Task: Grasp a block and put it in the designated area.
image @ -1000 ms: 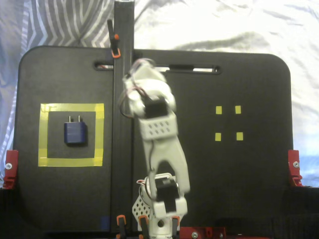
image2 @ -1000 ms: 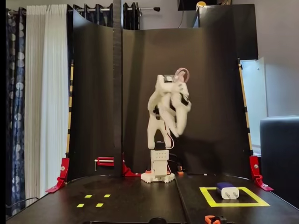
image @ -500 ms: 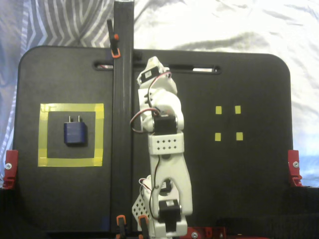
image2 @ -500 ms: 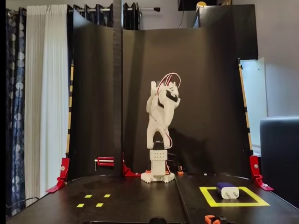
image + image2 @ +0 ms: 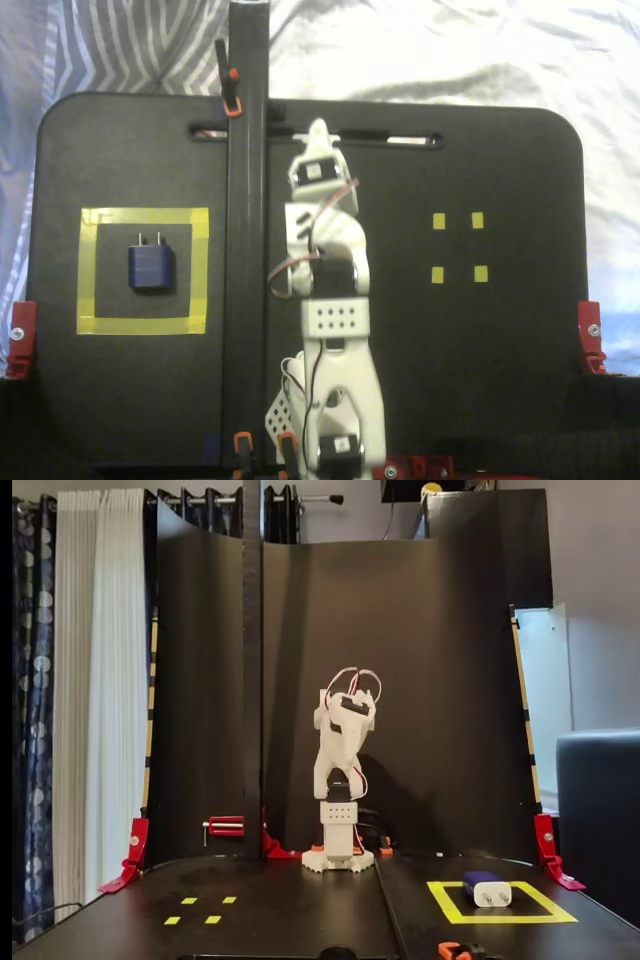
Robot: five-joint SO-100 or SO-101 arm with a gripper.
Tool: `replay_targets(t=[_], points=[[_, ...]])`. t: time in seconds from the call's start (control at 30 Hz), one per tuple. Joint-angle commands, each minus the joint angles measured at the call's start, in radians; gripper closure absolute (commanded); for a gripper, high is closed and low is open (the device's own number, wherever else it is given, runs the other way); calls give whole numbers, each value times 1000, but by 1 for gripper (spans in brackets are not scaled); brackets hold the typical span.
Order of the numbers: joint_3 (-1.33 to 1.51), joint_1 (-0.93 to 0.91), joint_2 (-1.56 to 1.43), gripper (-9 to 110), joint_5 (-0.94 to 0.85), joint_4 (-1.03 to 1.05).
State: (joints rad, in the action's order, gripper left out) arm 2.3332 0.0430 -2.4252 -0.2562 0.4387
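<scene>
Black matte board on a pale cloth, curved black backdrop and curtains behind in the front-facing fixed view. Block lies flat inside the designated area, roughly centred, prongs pointing toward the far edge in the top-down fixed view; no edge touches the yellow tape. In the front-facing fixed view the same block sits within the taped square at lower right. Arm is folded upright over its base, well apart from the block, gripper near the board's far slot and holding nothing; whether the jaws are open or closed cannot be told in either view. Judgement: placement looks complete. Risk from here: any further sweep of the arm toward the square could nudge the block onto or over the tape, and the loose wire loop at the wrist could snag. Top-down view gives block position relative to all four tape sides and the four small yellow squares; front view alone gives arm height and shows the block resting on the surface.
</scene>
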Motion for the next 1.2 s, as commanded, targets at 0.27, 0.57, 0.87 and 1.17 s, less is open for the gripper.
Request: replay_targets(t=[0.27,0.57,0.87,1.17], points=[[281,8,-295,102,147,-40],[541,17,-554,102,164,-38],[735,17,-770,102,161,-31],[808,5,-844,102,158,15]])
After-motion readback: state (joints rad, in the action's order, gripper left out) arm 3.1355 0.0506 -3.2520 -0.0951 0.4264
